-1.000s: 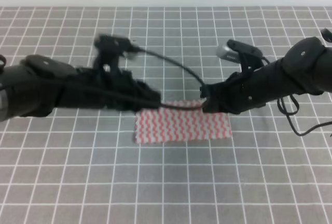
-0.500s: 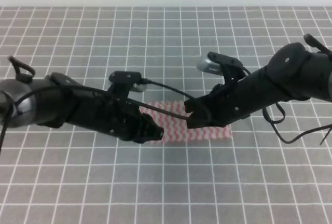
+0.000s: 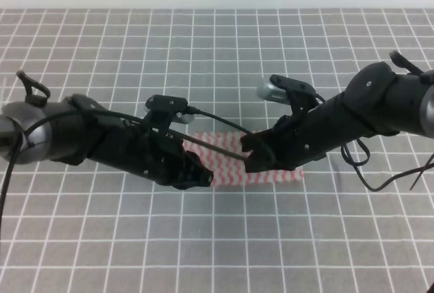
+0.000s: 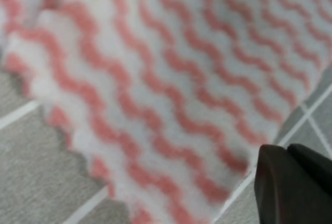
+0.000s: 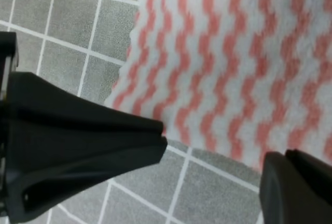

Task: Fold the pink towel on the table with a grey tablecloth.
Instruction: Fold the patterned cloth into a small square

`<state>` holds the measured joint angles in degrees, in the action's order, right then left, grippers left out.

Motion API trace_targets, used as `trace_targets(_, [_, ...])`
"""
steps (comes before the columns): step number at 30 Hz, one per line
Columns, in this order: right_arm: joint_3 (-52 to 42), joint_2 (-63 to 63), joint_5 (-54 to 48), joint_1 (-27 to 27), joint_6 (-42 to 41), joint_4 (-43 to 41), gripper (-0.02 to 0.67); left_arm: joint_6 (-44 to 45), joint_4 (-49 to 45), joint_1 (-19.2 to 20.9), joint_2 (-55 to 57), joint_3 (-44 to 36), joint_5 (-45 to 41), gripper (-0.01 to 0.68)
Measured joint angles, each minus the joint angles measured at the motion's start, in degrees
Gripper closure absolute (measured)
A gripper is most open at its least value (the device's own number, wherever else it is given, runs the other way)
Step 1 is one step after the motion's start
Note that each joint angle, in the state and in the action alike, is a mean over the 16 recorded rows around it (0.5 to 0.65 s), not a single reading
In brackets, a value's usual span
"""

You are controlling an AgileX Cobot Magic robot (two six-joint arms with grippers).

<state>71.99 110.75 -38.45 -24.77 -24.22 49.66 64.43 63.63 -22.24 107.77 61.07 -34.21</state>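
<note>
The pink towel (image 3: pixel 271 172) lies flat on the table with a grey tablecloth (image 3: pixel 217 239), a wide strip with zigzag stripes, its left and upper parts hidden by my arms. My left gripper (image 3: pixel 198 178) is low over the towel's left front corner. The left wrist view shows the towel (image 4: pixel 155 79) close up and only one black fingertip (image 4: pixel 295 182), far to the right. My right gripper (image 3: pixel 253 161) hovers at the towel's middle. In the right wrist view it (image 5: pixel 212 154) stands open, its fingers astride the towel's serrated edge (image 5: pixel 155 110).
Grid-printed grey cloth (image 3: pixel 217 49) reaches out on all sides of the towel. Black cables (image 3: pixel 224 125) run from the left wrist across the towel's back edge, and more loop beside the right arm (image 3: pixel 380 171).
Both arms have dropped and come forward over the towel. The left gripper has come forward and down to the left front corner, and the right gripper has slid left toward the middle.
</note>
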Motion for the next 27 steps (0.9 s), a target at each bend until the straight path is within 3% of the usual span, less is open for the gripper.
trace_targets(27, [1.2,2.2,0.1,0.3,0.1,-0.3,0.664,-1.2,-4.7,1.0,0.2,0.4,1.6,0.673])
